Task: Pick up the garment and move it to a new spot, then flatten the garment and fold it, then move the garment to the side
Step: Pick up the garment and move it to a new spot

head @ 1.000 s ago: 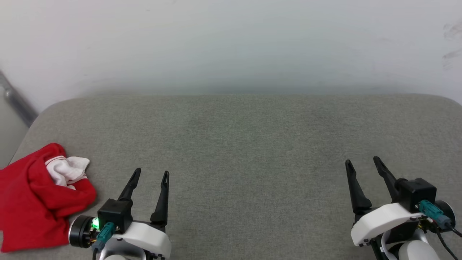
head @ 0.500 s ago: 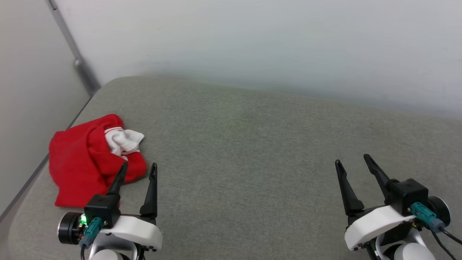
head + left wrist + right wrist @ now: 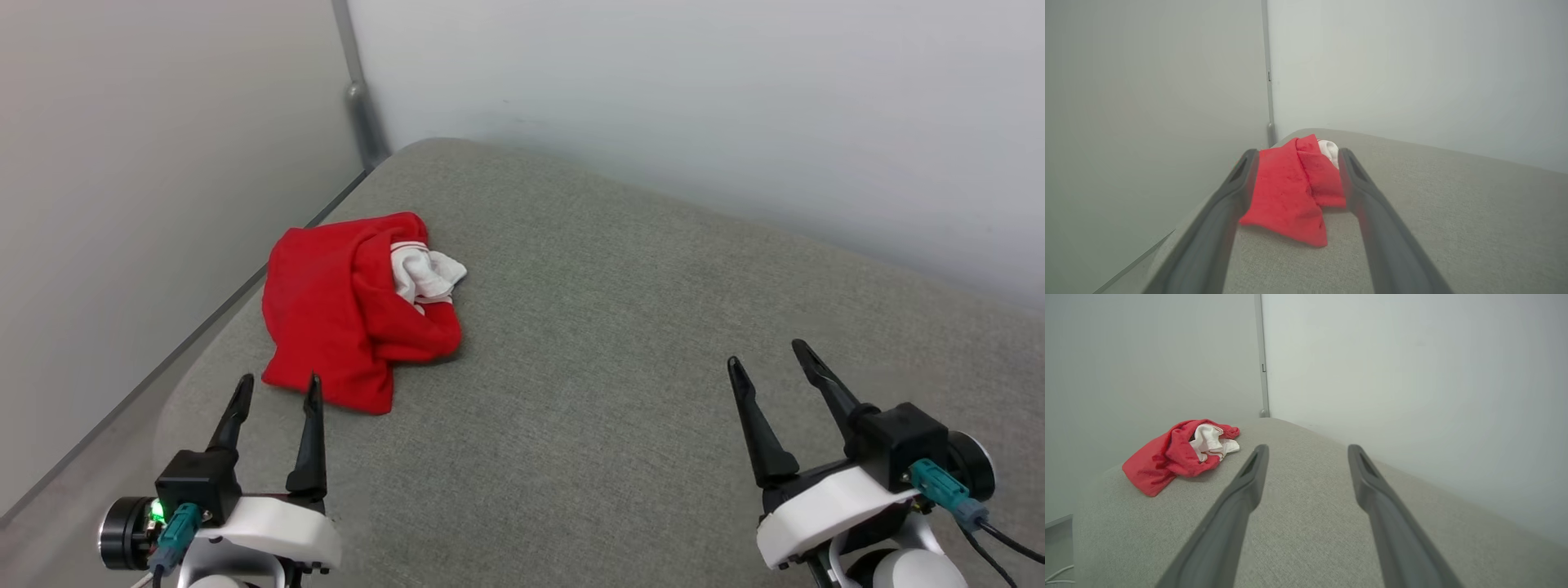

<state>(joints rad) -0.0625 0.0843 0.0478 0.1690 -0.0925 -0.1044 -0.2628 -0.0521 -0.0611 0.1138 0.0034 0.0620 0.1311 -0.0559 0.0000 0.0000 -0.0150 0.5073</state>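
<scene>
The left gripper (image 3: 278,381) and right gripper (image 3: 766,354) look alike: two long, slim black fingers (image 3: 755,425) tapering to points, set in a boxy black housing (image 3: 894,437) above a smooth white moulded shell (image 3: 824,502). A teal connector (image 3: 935,482) plugs into each housing, and the right one trails a thin black cable (image 3: 1008,543). A green light (image 3: 155,512) glows beside the left connector. Each wrist carries a round black cap (image 3: 118,535). In the wrist views the fingers are matte dark grey, slotted near the tips.

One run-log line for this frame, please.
stage: pre-grasp | garment: crumpled on grey table top, far-left end | left gripper: open, pointed at garment, holding nothing | right gripper: open, holding nothing
</scene>
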